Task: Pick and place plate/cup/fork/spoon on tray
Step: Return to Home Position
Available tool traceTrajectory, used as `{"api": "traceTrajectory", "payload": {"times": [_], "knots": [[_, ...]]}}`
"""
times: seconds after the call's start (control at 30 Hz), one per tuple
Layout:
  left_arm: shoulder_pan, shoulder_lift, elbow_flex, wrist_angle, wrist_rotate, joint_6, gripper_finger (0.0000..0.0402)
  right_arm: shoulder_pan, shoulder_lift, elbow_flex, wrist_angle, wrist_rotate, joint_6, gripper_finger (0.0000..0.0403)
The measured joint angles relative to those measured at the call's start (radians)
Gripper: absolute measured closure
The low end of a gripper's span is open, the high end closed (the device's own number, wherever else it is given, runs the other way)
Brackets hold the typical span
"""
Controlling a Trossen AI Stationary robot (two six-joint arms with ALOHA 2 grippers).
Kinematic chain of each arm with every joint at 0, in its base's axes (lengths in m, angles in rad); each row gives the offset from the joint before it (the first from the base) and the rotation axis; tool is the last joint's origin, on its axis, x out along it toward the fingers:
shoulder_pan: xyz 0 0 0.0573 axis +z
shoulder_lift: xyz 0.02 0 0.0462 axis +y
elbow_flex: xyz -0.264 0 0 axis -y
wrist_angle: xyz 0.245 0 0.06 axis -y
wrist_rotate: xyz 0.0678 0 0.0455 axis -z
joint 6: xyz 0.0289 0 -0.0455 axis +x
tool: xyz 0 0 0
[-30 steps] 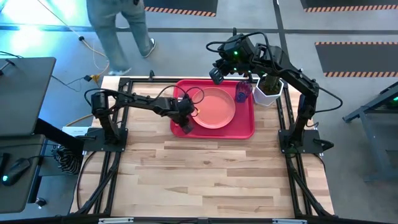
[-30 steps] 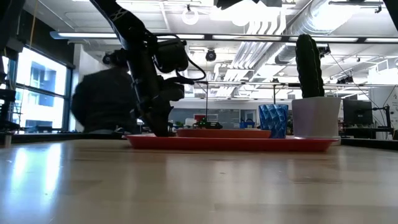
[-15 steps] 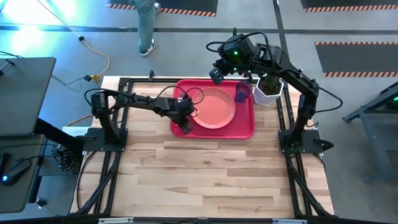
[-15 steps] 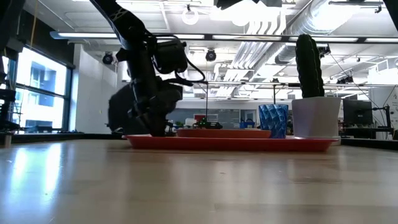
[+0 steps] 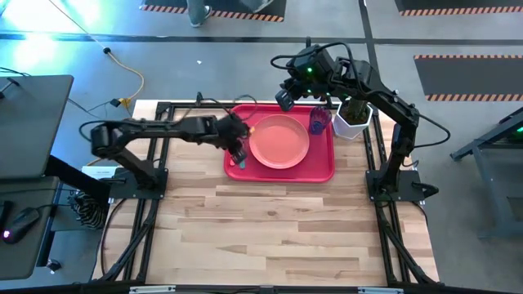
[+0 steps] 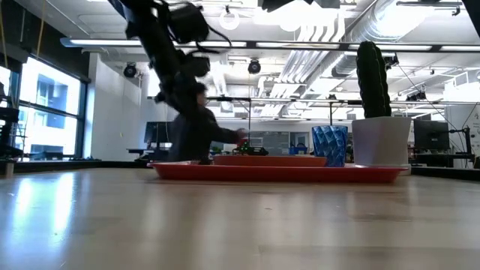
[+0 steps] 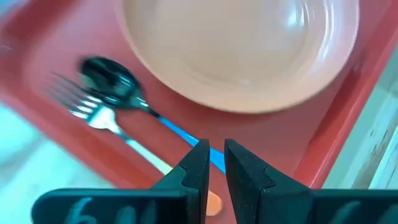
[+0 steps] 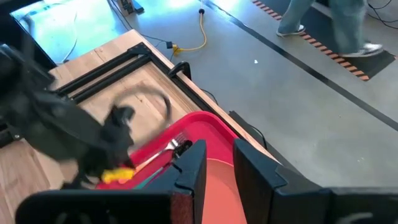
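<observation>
A white pot with a cactus (image 5: 353,119) stands on the table (image 5: 270,229) just beside the tray (image 5: 323,167). On the tray lie plate (image 5: 279,140), cup (image 5: 319,121), and fork (image 7: 93,117) and spoon (image 7: 115,87), side by side along its left edge. The left claw (image 7: 211,163) hangs above their handles, nearly closed, empty. The right claw (image 8: 214,163) waits over the tray's far edge, slightly open, empty.

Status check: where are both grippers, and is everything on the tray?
Left gripper above tray's left edge, holding nothing. Right gripper waits over tray's far edge. Plate, cup, spoon, fork on tray. Nothing in the way.
</observation>
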Motion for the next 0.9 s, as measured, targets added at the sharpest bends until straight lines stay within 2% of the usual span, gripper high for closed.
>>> {"api": "traceTrajectory", "payload": {"times": [0.17,0.4,0.63,0.9], "knots": [[0.034,-0.142,0.0,-0.053,-0.046,0.029,0.036,0.007,0.0,0.0,-0.024,-0.006,0.02,0.0334],[0.026,-0.371,-0.013,-0.097,-0.036,0.044,0.036,0.047,0.0,0.0,-0.027,-0.004,0.039,0.0334],[-0.039,-0.646,-0.162,-0.067,-0.035,-0.057,0.036,0.11,0.0,0.0,-0.02,0.001,0.064,0.0334],[-0.131,-0.915,-0.349,0.082,-0.035,-0.087,0.036,0.188,0.0,0.0,0.132,0.001,0.061,0.0334]]}}
